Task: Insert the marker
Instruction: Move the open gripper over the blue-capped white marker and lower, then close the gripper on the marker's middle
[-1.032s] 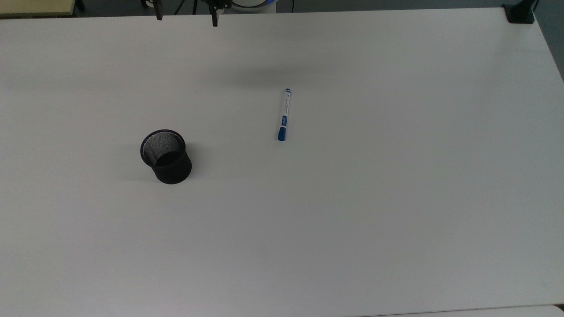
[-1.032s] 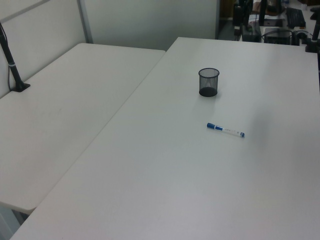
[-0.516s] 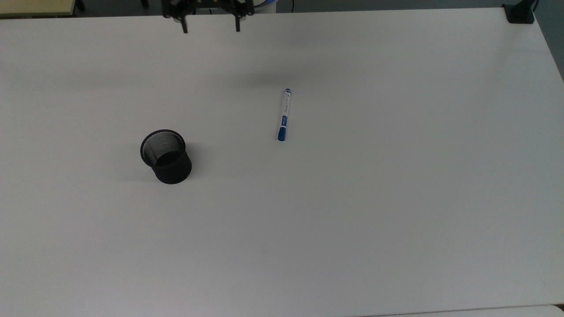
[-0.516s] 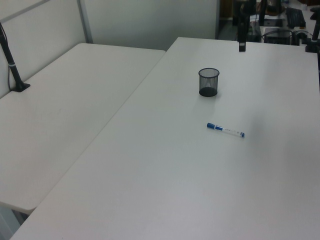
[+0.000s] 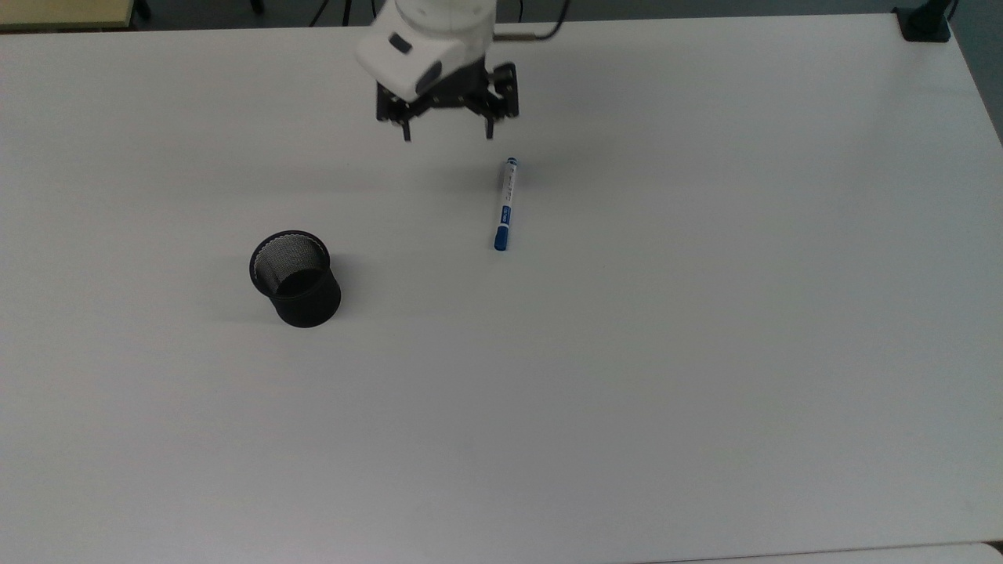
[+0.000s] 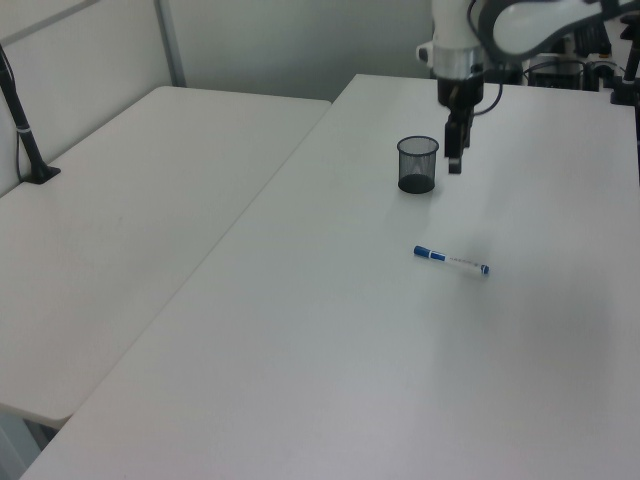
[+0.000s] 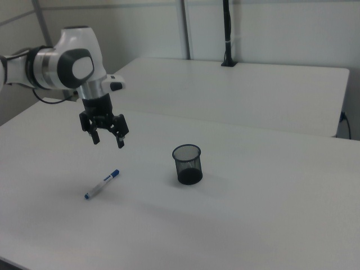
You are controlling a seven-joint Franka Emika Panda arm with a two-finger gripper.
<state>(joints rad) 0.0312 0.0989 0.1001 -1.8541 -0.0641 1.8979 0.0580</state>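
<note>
Gripper [image 5: 447, 135]: fingers spread wide, holding nothing, upper centre of the top view, above the table [image 5: 705, 352].
Marker [image 5: 505, 205]: flat on the table, centre frame, just below-right of the gripper.
Mesh cup [image 5: 295, 278]: upright, left of centre, well apart from the marker.

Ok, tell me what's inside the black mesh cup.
Nothing shows inside the black mesh cup: the top view sees its dark bottom, bare. The marker lies on the table, apart from it. The near inner wall is hidden.
</note>
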